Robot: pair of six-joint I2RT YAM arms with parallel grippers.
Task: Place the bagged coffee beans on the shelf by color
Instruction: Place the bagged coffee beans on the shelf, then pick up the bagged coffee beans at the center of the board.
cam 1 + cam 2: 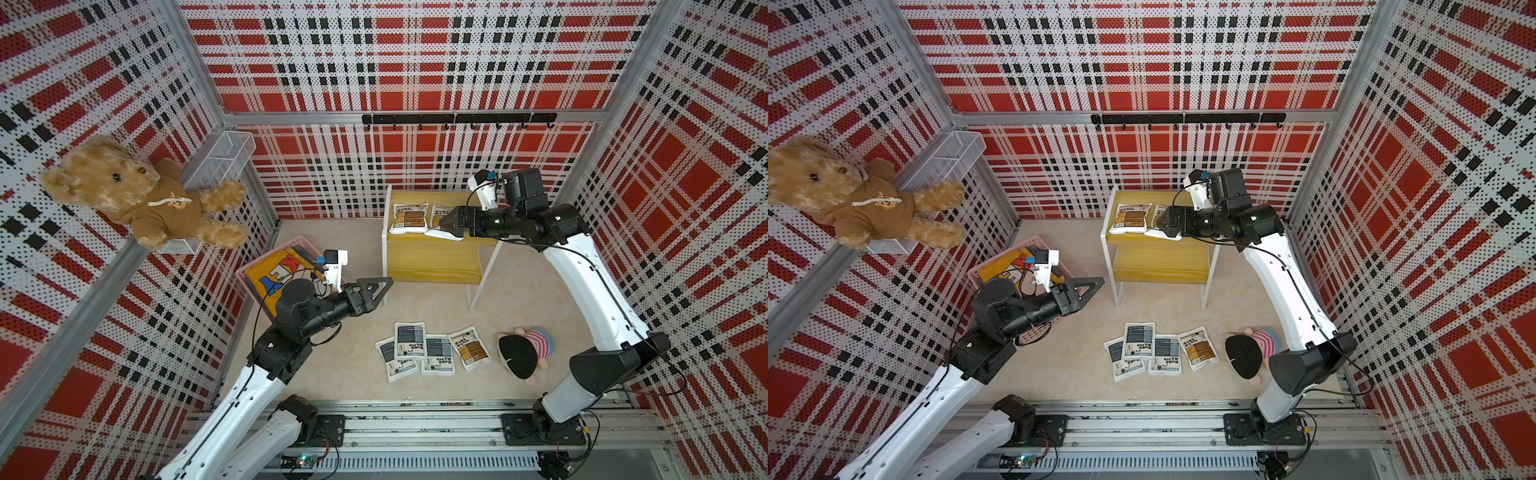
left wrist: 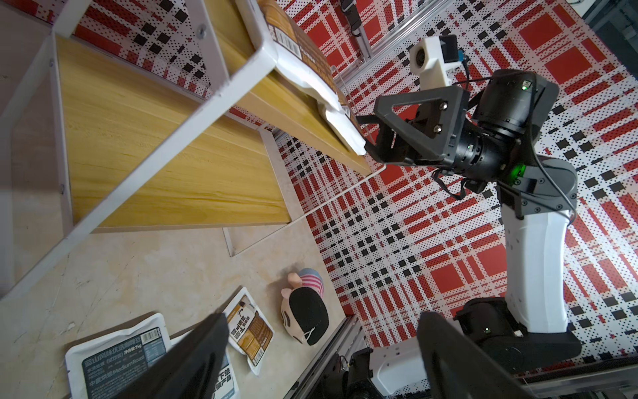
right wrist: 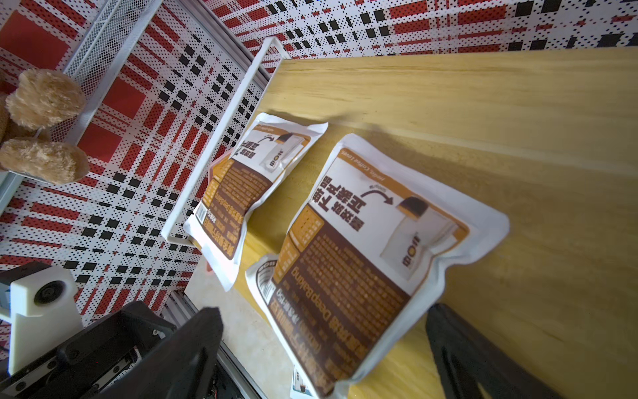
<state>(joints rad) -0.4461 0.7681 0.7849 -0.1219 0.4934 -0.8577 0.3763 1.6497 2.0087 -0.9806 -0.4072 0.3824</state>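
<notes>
Nearest me, four pouches lie on the counter (image 1: 332, 374). Three grey pouches (image 1: 410, 341) overlap in a cluster, a lone brown pouch (image 1: 471, 348) sits just beside them, and a doll (image 1: 525, 351) lies near that one on my right. None of these four is on the shelf yet, so I judge that the larger part of the work is left. Further on, my left pincer (image 1: 384, 291) hangs wide and empty above the counter, close to the shelf's front left leg and touching nothing. Beyond it stands the shelf (image 1: 432, 259), and its lower board is bare. On the top board (image 3: 483, 103) lie two more brown ones. The end pouch (image 3: 241, 186) is at the left, against the white frame, and the second pouch (image 3: 362, 248) is just beside it, with its near end hanging over the front edge. My right pincer (image 3: 322, 311) is at that near end with its jaws wide on either side. It grips nothing, and the pouch rests on the board by itself. By my count two of six are placed, both brown and both on top. I judge the lone brown pouch belongs up there with them, and the grey pouches fit on the bare lower board, so the colours stay apart.
</notes>
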